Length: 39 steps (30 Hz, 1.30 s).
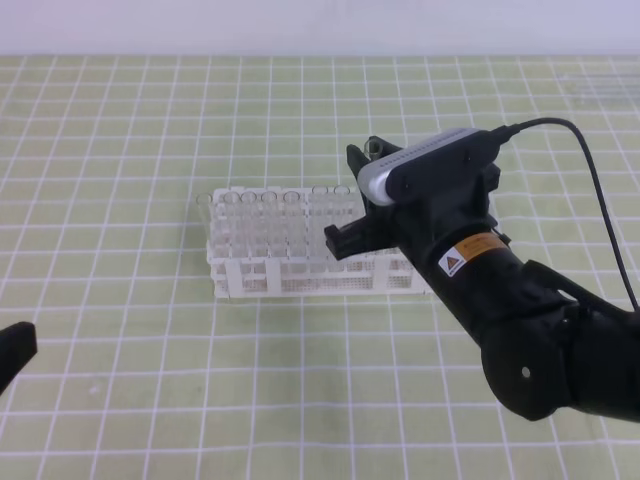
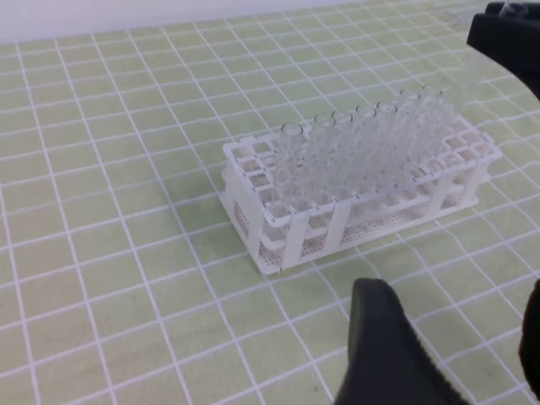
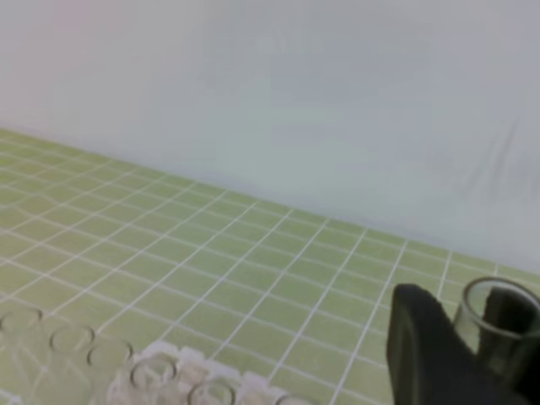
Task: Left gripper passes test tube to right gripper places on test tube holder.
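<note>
Because the test tube (image 3: pixel 499 325) is thin clear glass, I judge it light, rigid, smooth enough to slip and easy to crack, so the hold belongs on the upper wall just under the rim, with gentle pressure.

Exterior high view: my right gripper (image 1: pixel 362 215) hangs over the right end of the test tube holder (image 1: pixel 300 275), its own wrist camera covering most of the fingers. The tube is too faint to make out here. Several other tubes (image 1: pixel 262 225) stand in the front rows. My left gripper (image 1: pixel 12 352) sits low at the left edge, well apart from the rack; only a black tip shows.

Left wrist view: my left fingers (image 2: pixel 384 354) stand spread with bare cloth between them, holding nothing. The rack lies ahead, and my right arm (image 2: pixel 506 38) enters at the top right corner.

Right wrist view: my right fingers (image 3: pixel 430 354) are closed on the tube, whose open rim rises between them. It sits above the rack's top grid, not yet in a hole as far as I can tell.
</note>
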Each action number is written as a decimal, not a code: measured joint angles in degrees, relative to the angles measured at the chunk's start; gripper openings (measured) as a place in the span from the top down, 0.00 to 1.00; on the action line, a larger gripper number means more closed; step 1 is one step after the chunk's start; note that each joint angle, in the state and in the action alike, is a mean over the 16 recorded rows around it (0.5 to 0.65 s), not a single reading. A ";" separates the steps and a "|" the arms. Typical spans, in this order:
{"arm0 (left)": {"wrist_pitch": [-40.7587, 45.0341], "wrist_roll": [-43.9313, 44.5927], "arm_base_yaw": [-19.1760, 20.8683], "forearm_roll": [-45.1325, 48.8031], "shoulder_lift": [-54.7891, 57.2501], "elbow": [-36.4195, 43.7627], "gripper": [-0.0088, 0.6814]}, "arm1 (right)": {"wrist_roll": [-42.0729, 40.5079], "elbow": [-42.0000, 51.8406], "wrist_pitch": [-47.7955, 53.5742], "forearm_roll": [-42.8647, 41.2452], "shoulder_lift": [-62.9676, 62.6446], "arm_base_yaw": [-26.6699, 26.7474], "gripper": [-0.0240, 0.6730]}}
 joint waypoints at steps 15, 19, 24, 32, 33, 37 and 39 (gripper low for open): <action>0.26 0.07 -0.08 -0.44 -0.24 0.05 0.94 | -0.44 0.00 1.60 -0.92 0.85 -0.03 0.95; 0.21 0.06 -0.07 -0.35 -0.20 0.04 0.94 | -0.52 0.00 1.13 -1.59 1.15 -0.23 0.95; 0.18 0.05 -0.06 -0.28 -0.14 0.03 0.94 | -0.56 0.00 1.07 -2.44 1.30 -0.58 0.95; 0.15 0.04 -0.04 -0.21 -0.07 0.03 0.94 | -0.50 0.00 2.37 -3.18 1.31 -1.09 0.95; 0.15 0.04 -0.04 -0.20 -0.07 0.03 0.94 | -0.49 0.00 2.55 -3.19 1.31 -1.11 0.95; 0.21 0.06 -0.07 -0.27 -0.12 0.04 0.94 | -0.46 -0.01 3.38 -3.22 1.35 -1.12 0.95; 0.18 0.05 -0.06 -0.24 -0.09 0.03 0.94 | -0.45 -0.02 3.78 -3.23 1.41 -1.12 0.95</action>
